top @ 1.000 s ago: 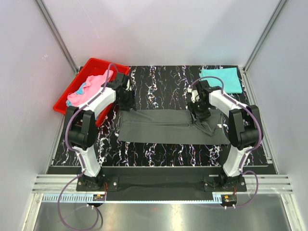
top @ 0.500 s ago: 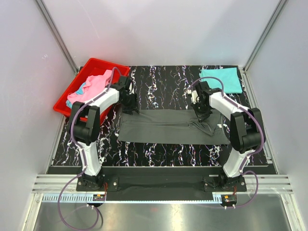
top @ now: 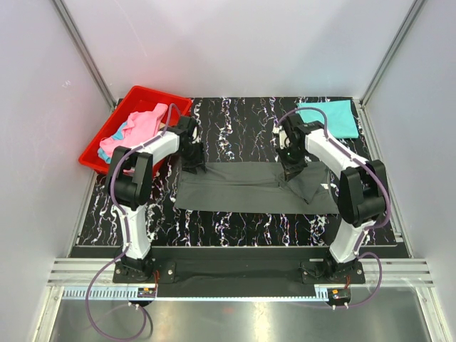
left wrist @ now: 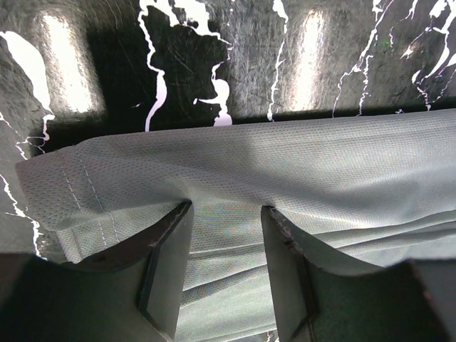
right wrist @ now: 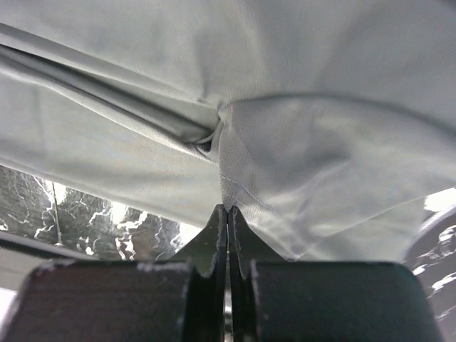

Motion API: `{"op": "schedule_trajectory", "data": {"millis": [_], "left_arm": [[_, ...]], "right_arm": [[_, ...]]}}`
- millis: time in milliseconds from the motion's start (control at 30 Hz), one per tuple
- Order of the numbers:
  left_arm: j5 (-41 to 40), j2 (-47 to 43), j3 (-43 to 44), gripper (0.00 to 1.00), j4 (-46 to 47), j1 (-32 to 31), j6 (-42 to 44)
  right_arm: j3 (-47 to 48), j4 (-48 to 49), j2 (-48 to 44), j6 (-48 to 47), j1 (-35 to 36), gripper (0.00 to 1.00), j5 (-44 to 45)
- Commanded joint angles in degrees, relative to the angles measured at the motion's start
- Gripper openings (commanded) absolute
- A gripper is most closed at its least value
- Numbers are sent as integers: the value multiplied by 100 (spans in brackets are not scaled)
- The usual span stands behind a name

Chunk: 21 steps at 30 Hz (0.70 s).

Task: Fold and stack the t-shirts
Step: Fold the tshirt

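T-shirts, I count: one grey shirt [top: 242, 191], one teal shirt [top: 329, 117], one pink shirt [top: 142, 122], one blue shirt; my right gripper [right wrist: 228, 210] pinches the grey shirt, my left gripper [left wrist: 226, 211] gapes.

The left arm [top: 153, 148] reaches forward and inward with its wrist bent downward, and the left gripper [left wrist: 226, 210] holds its two fingers spread well apart, tips pointing down. The right arm [top: 328, 151] mirrors that pose. The right gripper [right wrist: 228, 211] has its fingers pressed tight together, pinching a fold of the dark grey t-shirt [right wrist: 285, 142].

No readable text or labels anywhere.
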Motion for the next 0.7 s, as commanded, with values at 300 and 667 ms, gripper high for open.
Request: {"op": "schedule_trajectory", "data": {"millis": [300, 667], "left_arm": [[-318, 53, 93, 51, -54, -1, 2], [-231, -518, 128, 53, -80, -10, 55]], "right_arm": [[339, -569, -73, 755, 171, 39, -90], [288, 273, -303, 1564, -189, 5, 910]]}}
